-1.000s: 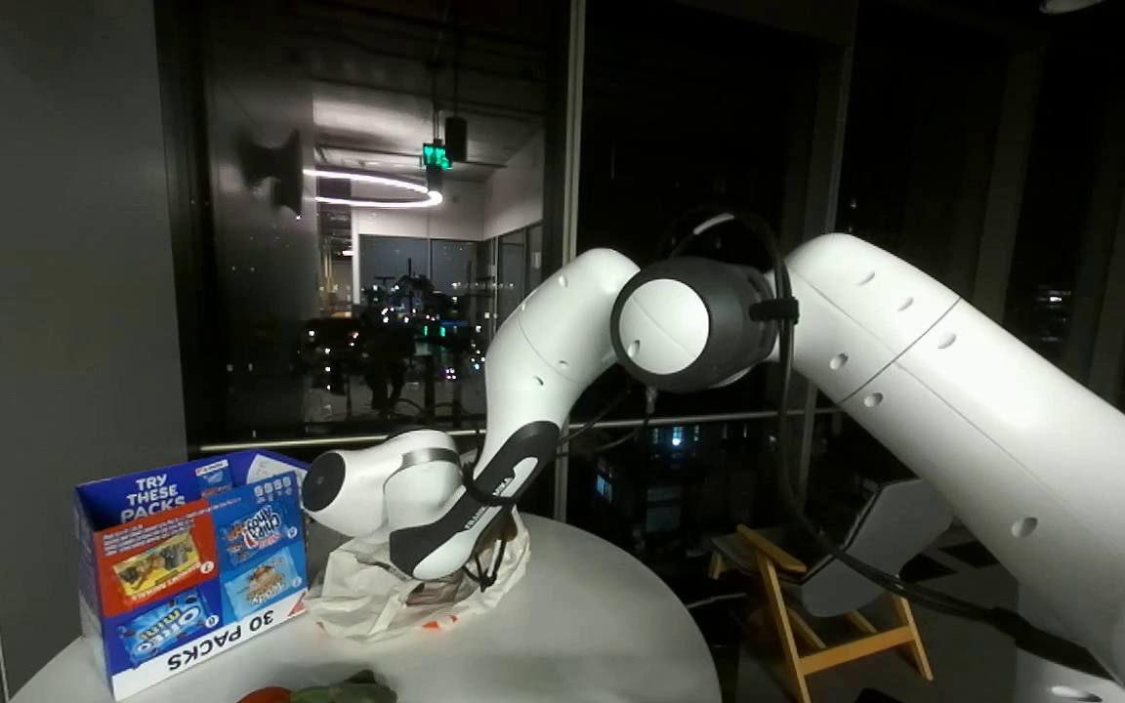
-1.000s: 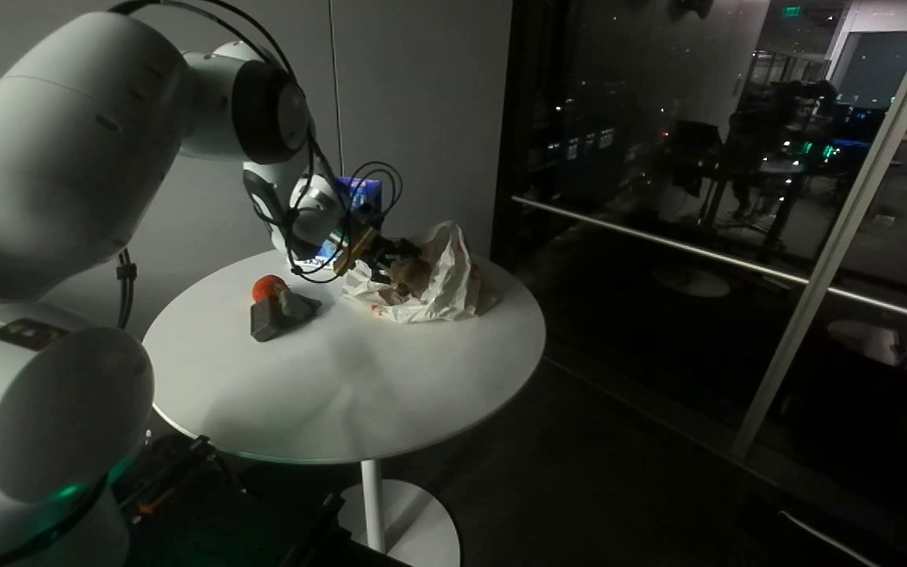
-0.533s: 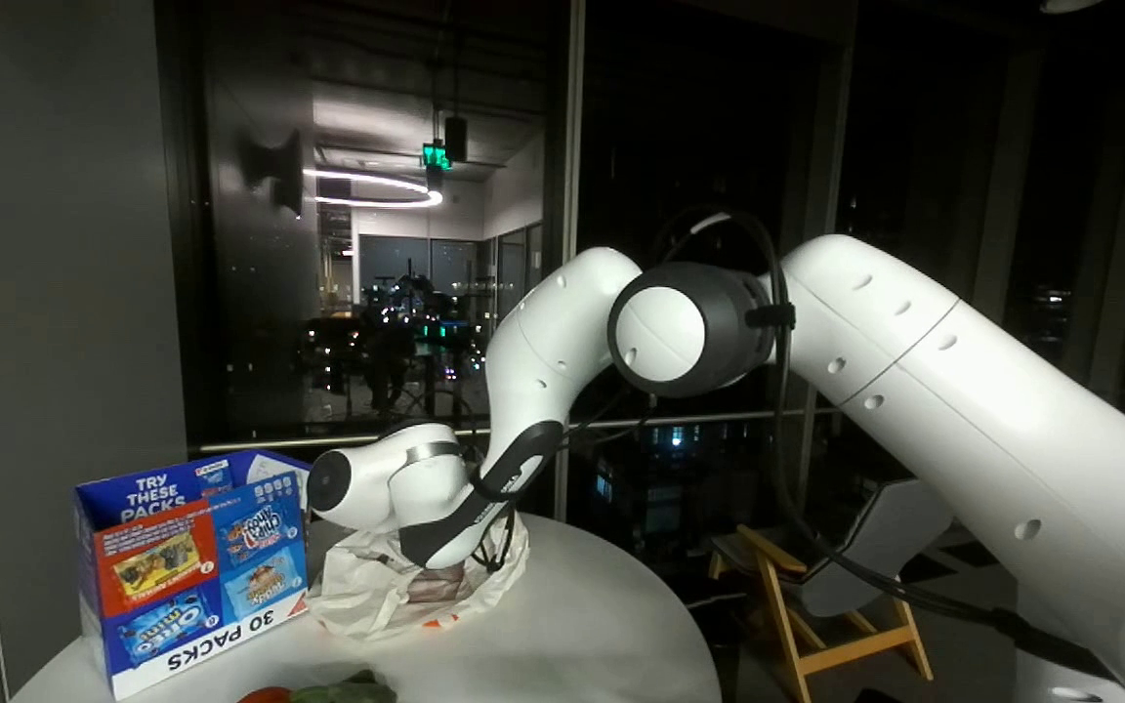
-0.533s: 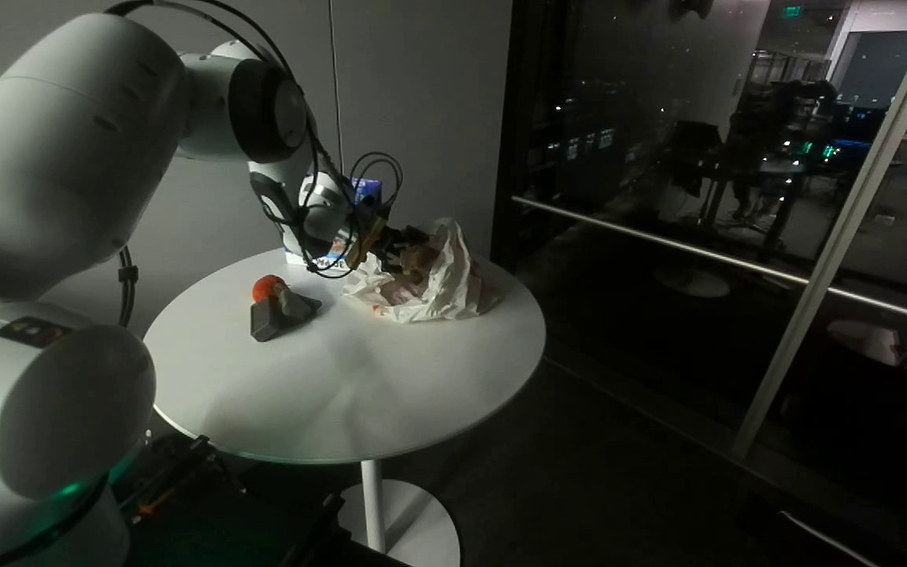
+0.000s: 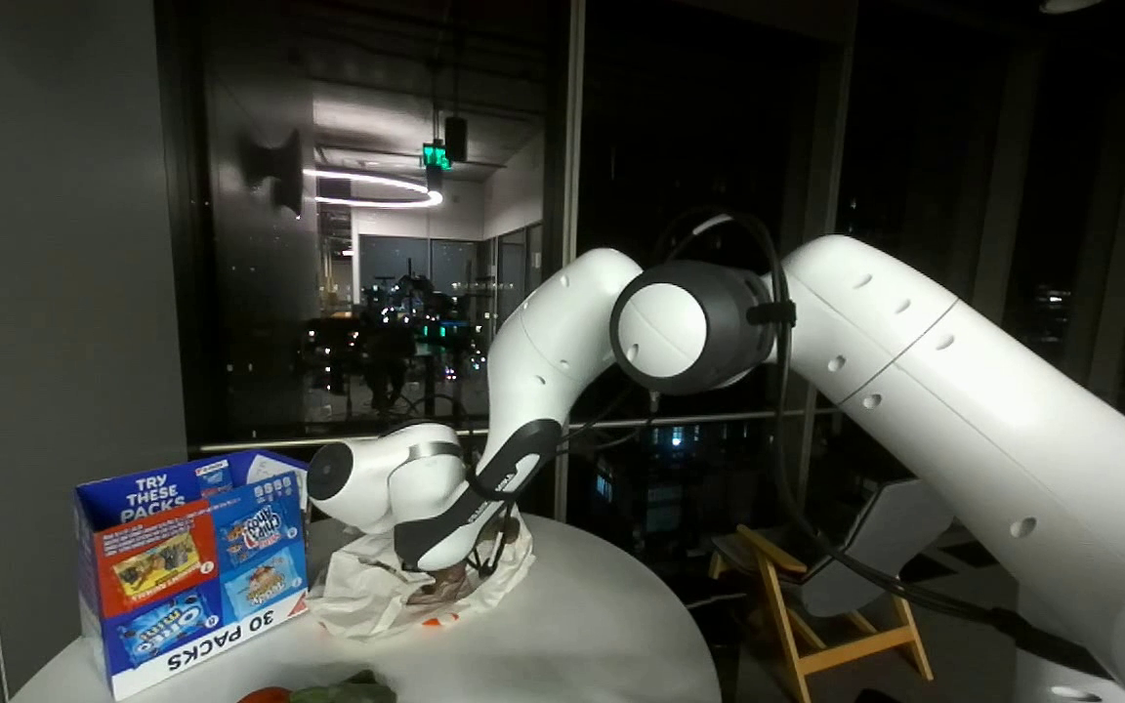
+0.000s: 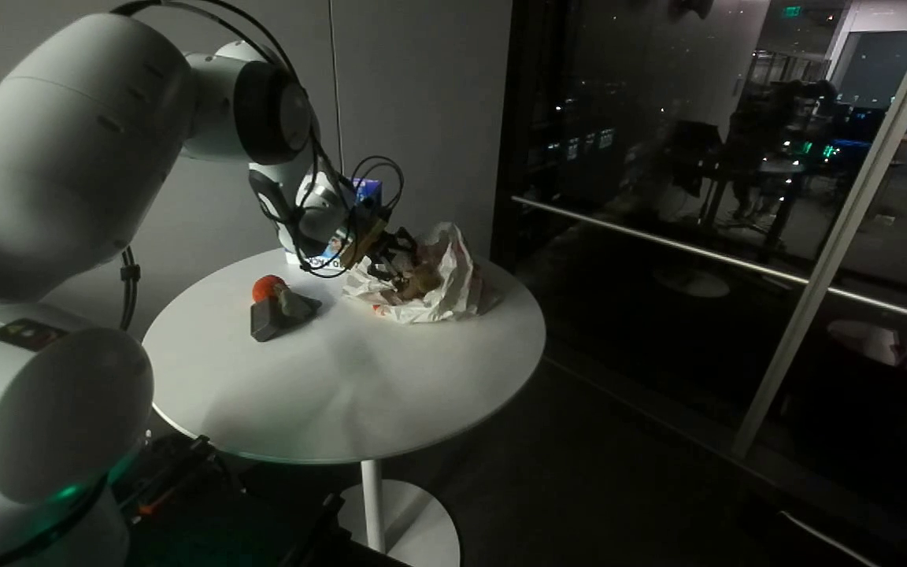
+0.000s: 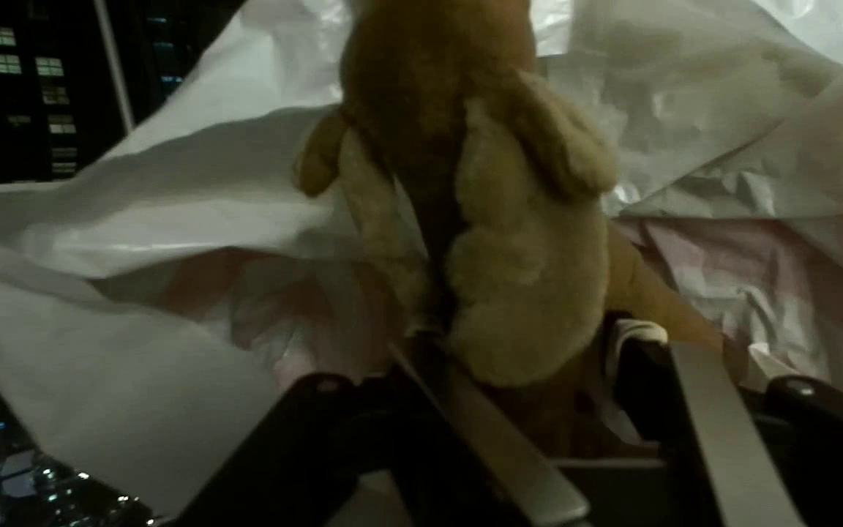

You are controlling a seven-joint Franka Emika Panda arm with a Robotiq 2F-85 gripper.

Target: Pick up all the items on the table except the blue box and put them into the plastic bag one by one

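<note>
Inside the mouth of the wrinkled white plastic bag (image 6: 457, 287) lies a brown plush toy (image 6: 420, 280) with a paler belly. My gripper (image 6: 398, 260) is over the bag opening, its fingers spread apart. In the wrist view the gripper (image 7: 531, 340) has one finger on each side of the lower part of the toy (image 7: 524, 293); any contact is too dark to tell. Elsewhere on the white table (image 6: 343, 386) are an orange-red round item (image 6: 268, 287), a greenish item (image 6: 292, 302) and a grey block (image 6: 264, 320). The blue box (image 5: 191, 576) stands beside the bag.
The arm's wrist hangs close to the blue box and covers part of the bag in an exterior view. Loose cables (image 6: 379, 173) loop round the gripper. A chair (image 5: 836, 576) stands beyond the table. A window rail (image 6: 658, 240) runs behind.
The fingers have spread apart, and the plush toy has dropped lower into the bag. The arm has shifted only slightly. The items on the table have not moved.
</note>
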